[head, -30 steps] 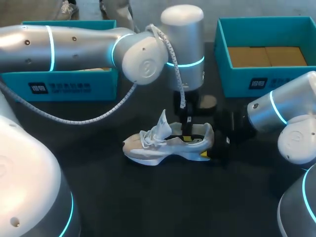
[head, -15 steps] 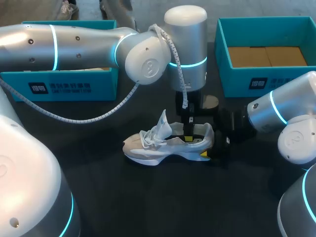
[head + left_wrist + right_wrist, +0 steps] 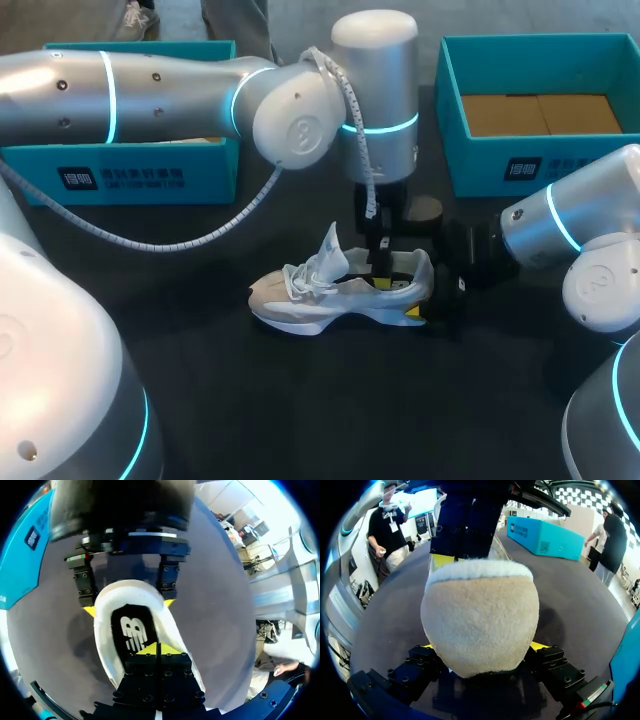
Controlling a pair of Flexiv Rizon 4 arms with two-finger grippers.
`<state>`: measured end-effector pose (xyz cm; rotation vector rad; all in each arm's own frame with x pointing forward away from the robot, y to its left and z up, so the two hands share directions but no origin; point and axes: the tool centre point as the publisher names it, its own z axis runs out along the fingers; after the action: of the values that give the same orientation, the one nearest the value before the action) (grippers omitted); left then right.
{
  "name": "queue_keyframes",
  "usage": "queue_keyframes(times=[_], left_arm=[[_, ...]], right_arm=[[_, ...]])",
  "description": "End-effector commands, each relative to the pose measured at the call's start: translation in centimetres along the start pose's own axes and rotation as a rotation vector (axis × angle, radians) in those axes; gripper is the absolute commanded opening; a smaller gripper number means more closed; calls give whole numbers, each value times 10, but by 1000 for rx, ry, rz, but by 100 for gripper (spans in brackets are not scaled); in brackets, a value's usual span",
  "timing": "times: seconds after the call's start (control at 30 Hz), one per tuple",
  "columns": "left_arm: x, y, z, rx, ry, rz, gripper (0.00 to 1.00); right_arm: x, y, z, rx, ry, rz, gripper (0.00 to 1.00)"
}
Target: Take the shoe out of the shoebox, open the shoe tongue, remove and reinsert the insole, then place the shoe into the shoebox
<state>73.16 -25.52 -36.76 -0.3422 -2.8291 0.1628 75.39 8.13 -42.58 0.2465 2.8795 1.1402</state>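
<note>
One dark table [image 3: 300,400] fills the head view. Two silver arms lie over it: the left arm [image 3: 150,85] comes in from the upper left of the frame and reaches past the middle, and the right arm [image 3: 580,240] comes in from the right edge.

There are two teal shoeboxes. The left shoebox [image 3: 140,175] is at the upper left, partly hidden behind the left arm. The right shoebox [image 3: 480,165] is at the upper right, with brown cardboard [image 3: 540,113] lining its floor. Neither box holds the shoe.

One white shoe [image 3: 330,295] rests on the table just below the centre of the frame, well apart from both boxes. Its toe points to the frame's left and its heel to the right. Its tongue [image 3: 330,250] stands pulled up and forward.

There are two grippers, one per arm. The right gripper [image 3: 484,647] grasps the shoe at the heel, with one yellow fingertip [image 3: 540,646] pressed on each side of the tan heel cup. The left gripper [image 3: 157,649] comes straight down into the shoe's opening with its two yellow tips clenched together. They touch the one insole [image 3: 132,630], which is black with a white logo and lies inside the shoe. I cannot tell whether any of the insole is pinched between them.
</note>
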Motion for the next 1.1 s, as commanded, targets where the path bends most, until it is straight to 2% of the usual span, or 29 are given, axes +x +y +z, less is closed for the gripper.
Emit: queue_keyframes(times=[0.03,0.47,0.5,0.57,0.63,0.7,0.73,0.83,0.9,0.97,1.07,1.1], left_arm=[[-2,4,5,11,6,16,0],[6,7,26,36,-19,53,0],[6,8,28,43,-31,54,3],[6,10,31,43,-29,51,19],[5,11,34,43,-35,46,44],[3,12,36,39,-43,43,50],[3,12,37,35,-46,42,58],[0,14,41,28,-53,43,56],[-2,16,44,19,-75,45,65],[-4,17,47,20,-95,53,78],[-8,20,51,13,-134,53,82],[-9,20,52,13,-140,50,79]], right_arm=[[-1,-1,1,2,-1,0,0],[-1,-1,1,2,-1,0,0],[-1,-1,1,2,-1,0,0],[-1,-1,1,2,-1,0,0],[-1,-1,1,2,-1,0,0],[-1,-1,1,2,-1,0,0],[-1,-1,1,2,-1,0,0],[-1,-1,1,2,-1,0,0],[-1,-1,1,2,-1,0,0],[-1,-1,1,2,-1,0,0],[-1,-1,1,2,-1,0,0],[-1,-1,1,2,-1,0,0]])
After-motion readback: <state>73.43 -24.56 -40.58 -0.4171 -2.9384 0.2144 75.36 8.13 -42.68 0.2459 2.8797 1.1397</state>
